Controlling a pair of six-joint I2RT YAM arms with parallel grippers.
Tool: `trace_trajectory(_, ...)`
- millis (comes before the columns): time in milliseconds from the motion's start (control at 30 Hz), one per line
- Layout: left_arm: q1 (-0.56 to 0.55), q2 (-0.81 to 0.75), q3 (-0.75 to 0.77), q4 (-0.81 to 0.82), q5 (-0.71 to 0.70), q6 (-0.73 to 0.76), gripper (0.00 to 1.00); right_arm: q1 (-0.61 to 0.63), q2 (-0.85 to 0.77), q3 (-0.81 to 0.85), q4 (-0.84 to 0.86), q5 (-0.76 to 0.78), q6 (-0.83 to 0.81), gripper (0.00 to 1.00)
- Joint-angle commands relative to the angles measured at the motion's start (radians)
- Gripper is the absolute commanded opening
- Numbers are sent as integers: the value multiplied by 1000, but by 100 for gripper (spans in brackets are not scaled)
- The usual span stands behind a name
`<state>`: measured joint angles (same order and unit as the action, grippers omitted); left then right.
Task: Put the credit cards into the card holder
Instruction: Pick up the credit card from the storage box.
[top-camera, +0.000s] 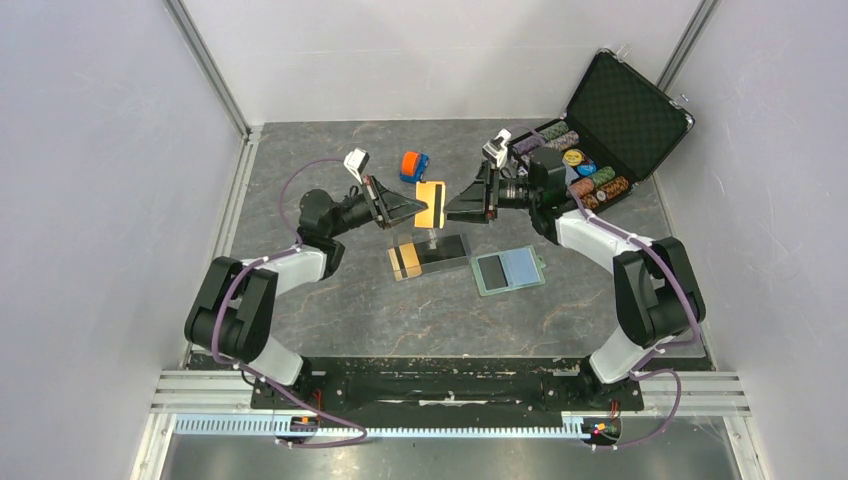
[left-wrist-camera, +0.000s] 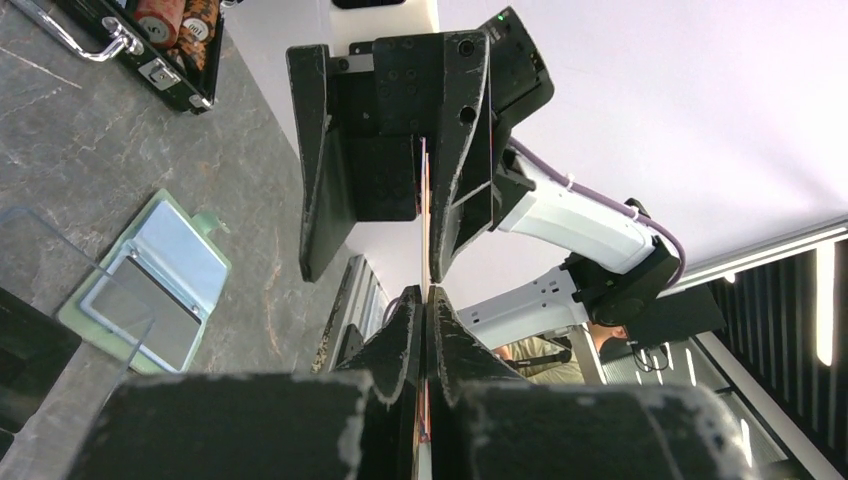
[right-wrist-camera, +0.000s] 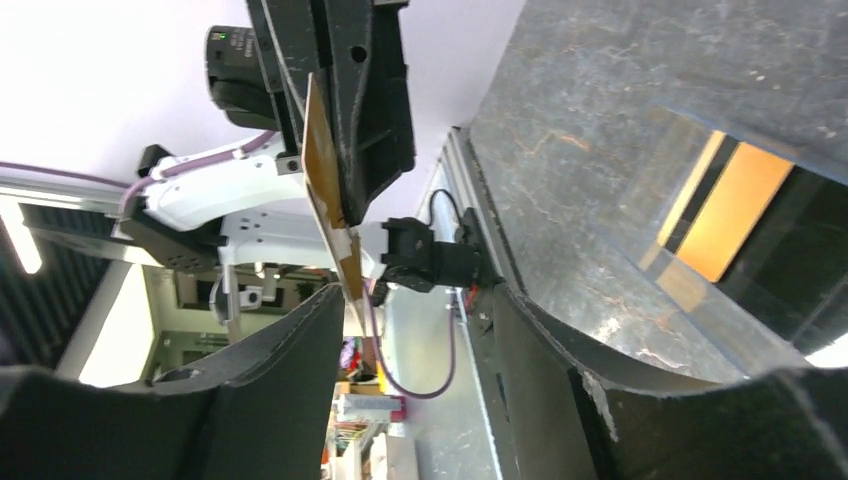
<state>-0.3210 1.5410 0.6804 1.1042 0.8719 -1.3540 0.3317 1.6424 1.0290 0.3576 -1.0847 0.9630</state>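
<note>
Bench (top-camera: 330, 300) carrying everything. Black chip case (top-camera: 625, 110) lying open at its far right corner. Card holder (top-camera: 508, 270) lying open and flat right of centre, pale blue inside facing up. Clear tray (top-camera: 430, 268) sitting just left of it, holding a striped orange-gold card (top-camera: 404, 261) and a black card (top-camera: 447, 250). Toy car (top-camera: 414, 165) sitting beyond, apart.

Risk, as I am judging it: the left end effector (top-camera: 420, 208) is pinching the airborne orange-gold card (top-camera: 431, 204) by one edge only. The card is thin and glossy, so it is likely to swivel or slip. If the right end effector (top-camera: 452, 211) is closing off-centre, or the left is letting go before the right has purchase, the card is dropping onto the tray or bench. The two noses are also pointing at each other very near, so finger-to-finger contact is possible.

Position: the airborne card is lying about level in mid-air, over the far side of the tray and apart from the card holder. The left end effector is clamping it tight. The card's free end is reaching in between the right end effector's spread fingers, nearer one finger. Neither pad appears to be pressing it.
</note>
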Motion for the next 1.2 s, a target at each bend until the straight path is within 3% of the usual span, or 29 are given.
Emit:
trace_trajectory(0,-2,-11,4,70,12,-31,2,2,-32,-61,428,-51,269,56)
trace_trajectory(100,-3,-30,14,8,15,11,2,3,-18,-74,524,-56,345,48)
trace_trajectory(233,-2,-61,37,-137,53,95,2,3,-18,-48,472,-50,311,48)
trace_trajectory(267,-3,-75,45,-186,60,138,2,3,-20,-29,415,-46,258,50)
trace_trajectory(433,-6,-158,86,-512,95,357,2,3,-20,144,-184,37,-184,60)
trace_trajectory(533,-10,-193,96,-640,127,434,2,3,-10,152,-200,23,-190,60)
trace_trajectory(633,-16,-226,92,-699,161,473,2,4,-7,145,-201,11,-189,53)
trace_trajectory(1167,-23,-270,94,-746,165,484,2,63,-6,134,-208,-30,-201,38)
